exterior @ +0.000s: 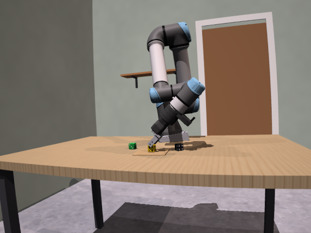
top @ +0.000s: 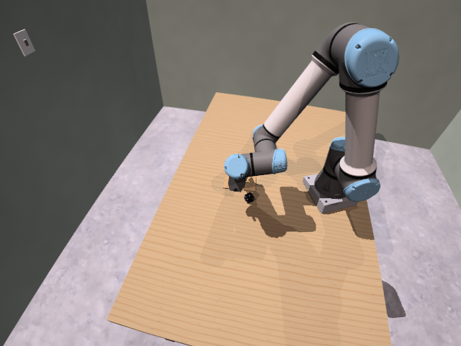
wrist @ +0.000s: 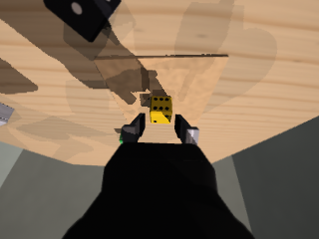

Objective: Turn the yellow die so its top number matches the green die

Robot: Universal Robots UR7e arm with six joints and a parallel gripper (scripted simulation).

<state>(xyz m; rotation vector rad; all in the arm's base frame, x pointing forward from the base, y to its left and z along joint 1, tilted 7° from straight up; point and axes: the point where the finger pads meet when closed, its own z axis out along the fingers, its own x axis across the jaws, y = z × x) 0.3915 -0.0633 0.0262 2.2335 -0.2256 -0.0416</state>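
The yellow die (exterior: 151, 148) (wrist: 160, 106) lies flat on the thin wooden mat (top: 251, 187) (exterior: 140, 153) (wrist: 199, 75). Its side towards the black die shows six pips; its top is partly shaded and I cannot count it surely. My gripper (exterior: 150, 145) (wrist: 159, 120) is open and tilted, its fingertips low at the yellow die, one on either side in the wrist view. It holds nothing. The green die (exterior: 132, 145) stands on the table left of the mat in the exterior view. Its top number is not readable, and the arm hides it in the top view.
The black die (top: 248, 197) (exterior: 179, 146) (wrist: 82, 15) lies on the table just off the mat, on the side opposite the green die. The wooden table (top: 223, 298) (exterior: 213, 165) carries the arm's base (top: 336, 205) (exterior: 185, 137).
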